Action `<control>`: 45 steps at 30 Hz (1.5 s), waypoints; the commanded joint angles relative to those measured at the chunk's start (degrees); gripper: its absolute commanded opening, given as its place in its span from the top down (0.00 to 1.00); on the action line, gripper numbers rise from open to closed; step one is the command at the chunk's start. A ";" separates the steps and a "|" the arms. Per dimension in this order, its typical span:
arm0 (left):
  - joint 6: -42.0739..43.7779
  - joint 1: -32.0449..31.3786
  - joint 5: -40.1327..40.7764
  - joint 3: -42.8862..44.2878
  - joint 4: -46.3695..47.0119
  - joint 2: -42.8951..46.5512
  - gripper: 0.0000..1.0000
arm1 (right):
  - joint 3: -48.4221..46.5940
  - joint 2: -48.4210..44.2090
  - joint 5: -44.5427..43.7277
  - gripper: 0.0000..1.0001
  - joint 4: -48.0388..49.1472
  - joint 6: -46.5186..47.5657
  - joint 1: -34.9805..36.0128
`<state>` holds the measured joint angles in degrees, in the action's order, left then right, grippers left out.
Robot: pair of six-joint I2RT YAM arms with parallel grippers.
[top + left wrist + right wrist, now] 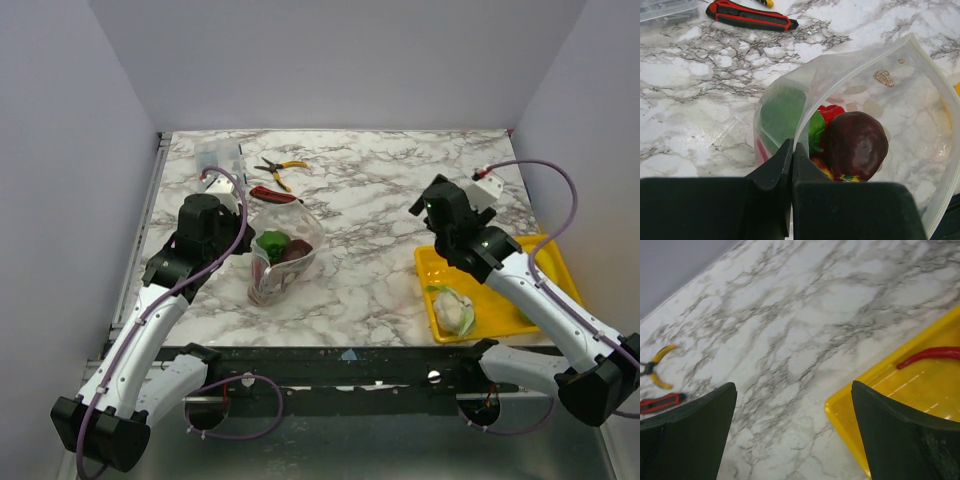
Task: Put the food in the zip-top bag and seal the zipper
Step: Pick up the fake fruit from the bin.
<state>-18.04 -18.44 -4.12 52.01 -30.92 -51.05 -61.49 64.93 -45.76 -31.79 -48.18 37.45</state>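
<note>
The zip-top bag (283,255) stands open on the marble table, left of centre, with a green piece (271,243) and a maroon piece (296,251) inside. My left gripper (243,238) is shut on the bag's near mouth edge; in the left wrist view (792,146) its jaws pinch the clear rim (812,97), with the maroon fruit (856,144), green pieces (782,114) and a red piece (830,112) inside. My right gripper (432,212) is open and empty above the table, at the yellow tray's far left corner (840,412). The pale leafy food (454,308) lies in the tray.
A yellow tray (540,250) sits at the right front, with a red curved piece (930,356) in it. A red-handled cutter (272,194), yellow-handled pliers (280,169) and a rigid clear box (218,157) lie at the back left.
</note>
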 commanded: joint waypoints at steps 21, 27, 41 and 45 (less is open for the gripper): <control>-0.59 0.42 -1.90 0.26 1.05 -0.85 1.00 | 16.13 -4.72 -2.30 0.03 -16.32 -12.30 -49.41; -0.68 0.42 -2.30 0.12 1.11 -0.66 1.00 | 18.53 -3.82 0.42 0.03 -13.16 -11.67 -54.81; -0.76 0.42 -2.52 0.12 1.10 -0.94 1.00 | 22.37 3.53 6.51 0.01 -5.38 -8.28 -64.08; -0.75 0.37 -2.55 0.12 1.04 -1.18 1.00 | 22.65 5.18 8.05 0.00 -3.54 -6.93 -64.73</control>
<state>-18.50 -18.41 -5.26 52.01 -30.92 -51.88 -39.90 68.75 -40.36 -38.33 -56.69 -26.61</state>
